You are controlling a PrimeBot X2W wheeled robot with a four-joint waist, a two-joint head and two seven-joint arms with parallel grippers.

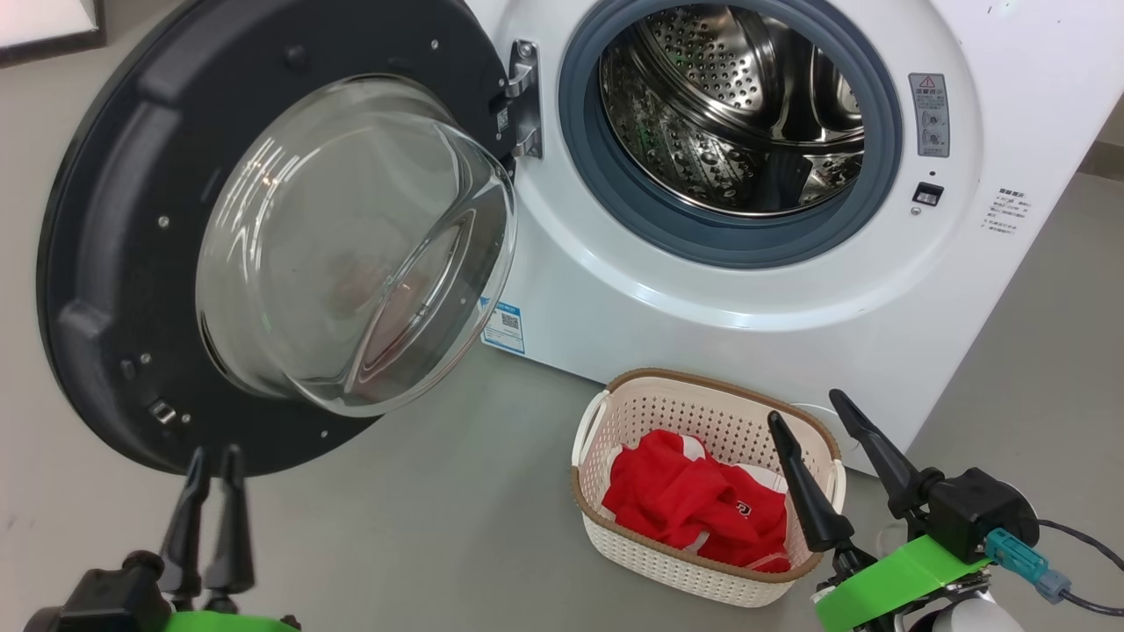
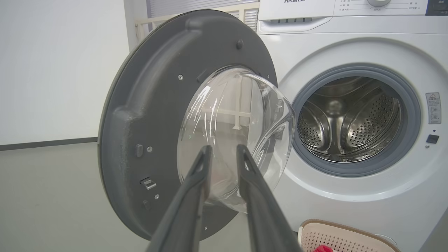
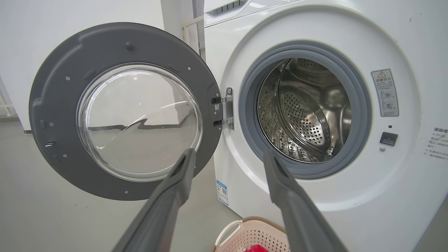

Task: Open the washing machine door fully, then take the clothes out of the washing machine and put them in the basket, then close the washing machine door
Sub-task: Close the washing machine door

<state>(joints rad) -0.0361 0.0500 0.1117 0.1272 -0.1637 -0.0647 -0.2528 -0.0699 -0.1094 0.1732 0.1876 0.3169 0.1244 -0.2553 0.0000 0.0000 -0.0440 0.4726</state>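
Next, I judge: closing | washing machine door [image 1: 114, 263] stands wide open on the left, lower rim just beyond my left gripper [image 1: 215, 452], fingers narrowly apart, empty | right gripper [image 1: 803, 405] spread wide over basket [image 1: 615, 527] holding the red clothes [image 1: 685, 500] | left arm nearer.

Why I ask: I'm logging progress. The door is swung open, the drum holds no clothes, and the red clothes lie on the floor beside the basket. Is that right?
Not quite. The head view shows the clothes lying inside the basket, not on the floor beside it. The rest holds: the washing machine door is swung open and the drum holds no clothes.
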